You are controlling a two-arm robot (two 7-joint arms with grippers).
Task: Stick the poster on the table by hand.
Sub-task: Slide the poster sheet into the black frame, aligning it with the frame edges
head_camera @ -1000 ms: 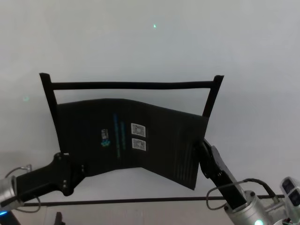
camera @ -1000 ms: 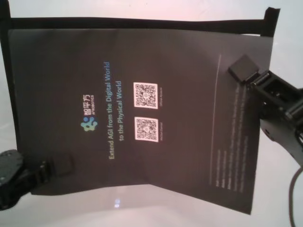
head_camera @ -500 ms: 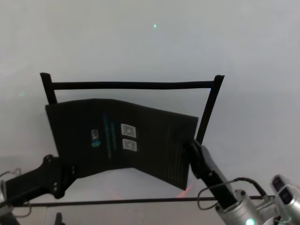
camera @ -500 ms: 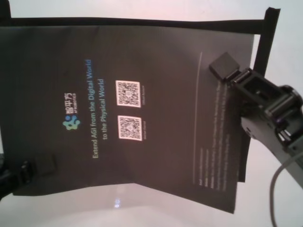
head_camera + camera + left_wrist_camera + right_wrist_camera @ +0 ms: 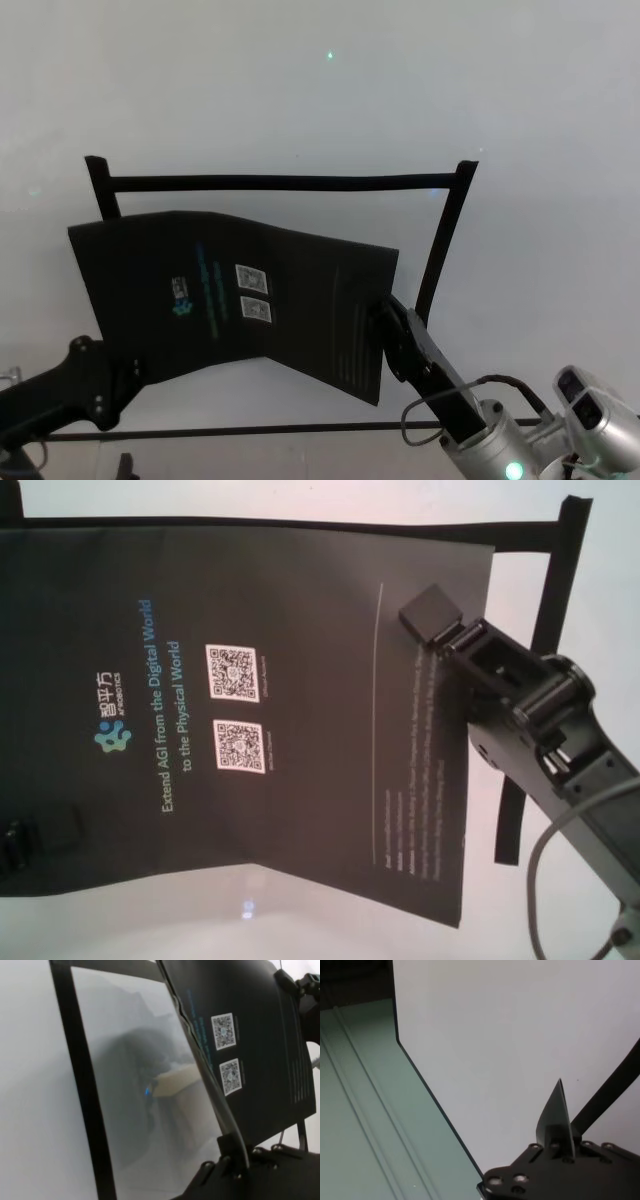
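The poster point(image 5: 230, 295), a black sheet with two white QR codes and a blue-green logo, hangs above the white table point(image 5: 330, 100) and does not lie flat on it; it bends along a soft crease near the middle, so the right part hangs lower than the left part. Each gripper holds one short side, probably so that the sheet stays stretched between them and can be laid down without wrinkles. The left gripper point(image 5: 118, 378) is clamped on the near left corner of the poster; in the left wrist view the sheet's edge runs down into its closed fingers. The right gripper point(image 5: 440, 630) is clamped on the right edge, with one black finger pad point(image 5: 430, 613) pressed on the printed face. On the table a frame of black tape strips point(image 5: 280, 183) marks the place, I think, where the poster must go. The poster now sits left of this frame: its left edge is outside the left strip, and a band of bare table shows between its right edge and the right strip point(image 5: 440, 240). So the sheet seems not yet aligned, and it must go to the right before it is pressed down.
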